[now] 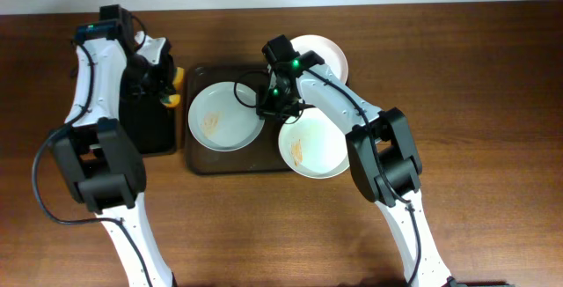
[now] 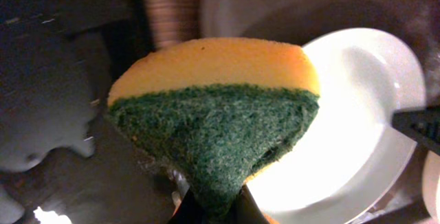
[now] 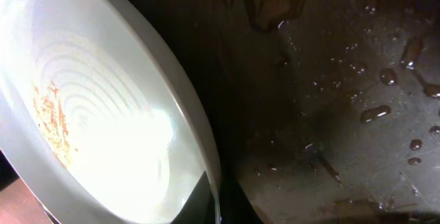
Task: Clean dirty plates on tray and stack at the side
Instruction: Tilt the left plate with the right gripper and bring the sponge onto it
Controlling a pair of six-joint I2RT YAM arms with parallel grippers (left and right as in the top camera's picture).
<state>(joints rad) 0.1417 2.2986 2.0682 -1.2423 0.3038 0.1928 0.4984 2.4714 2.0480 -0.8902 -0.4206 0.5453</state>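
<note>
The dark brown tray [image 1: 197,160] lies at the middle of the table [image 1: 484,102], its glossy floor beaded with water drops in the right wrist view. 3 white plates show, all hollow side up. The left plate [image 1: 226,120] lies flat inside the tray, with an orange smear left of its centre. The right plate [image 1: 321,150] overlaps the tray's right rim and is also smeared. The far plate [image 1: 329,52] rests on the table just beyond the tray's far right corner. The right hand [image 3: 218,209] pinches the left plate by its rim, which runs slantwise through that view. The left hand [image 2: 213,214] hangs over the small black tray [image 1: 154,136], pressed together on a sponge [image 2: 213,107], long axis crosswise, yellow above, green scouring face toward the camera.
</note>
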